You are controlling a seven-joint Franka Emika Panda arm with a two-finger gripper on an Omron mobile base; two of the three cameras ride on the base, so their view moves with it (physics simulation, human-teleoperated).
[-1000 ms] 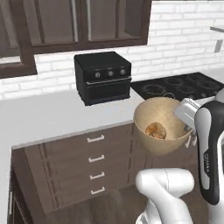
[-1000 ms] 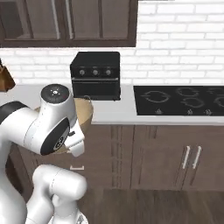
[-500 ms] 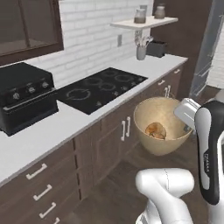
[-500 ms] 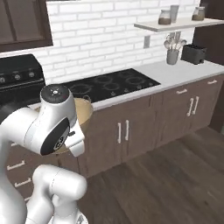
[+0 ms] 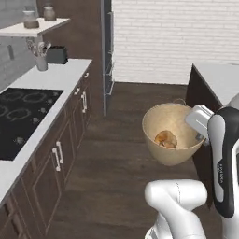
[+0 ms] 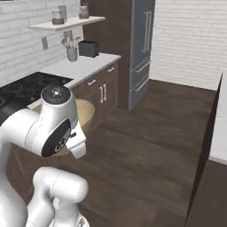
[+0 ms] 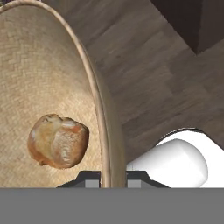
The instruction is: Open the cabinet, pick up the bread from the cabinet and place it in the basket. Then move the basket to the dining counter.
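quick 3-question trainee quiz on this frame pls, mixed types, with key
1. True or false: the bread lies inside the basket.
2. What is the tool shut on?
A. the basket's rim
B. the bread
C. a cabinet handle
3. Fill in: in the left base view the basket hangs in the air over the dark wood ____.

Key:
1. True. The roll rests on the basket's inner wall.
2. A. In the hand view the rim runs down between the two finger tips.
3. floor. It rests on no counter; the white counter top stands apart, to the right.
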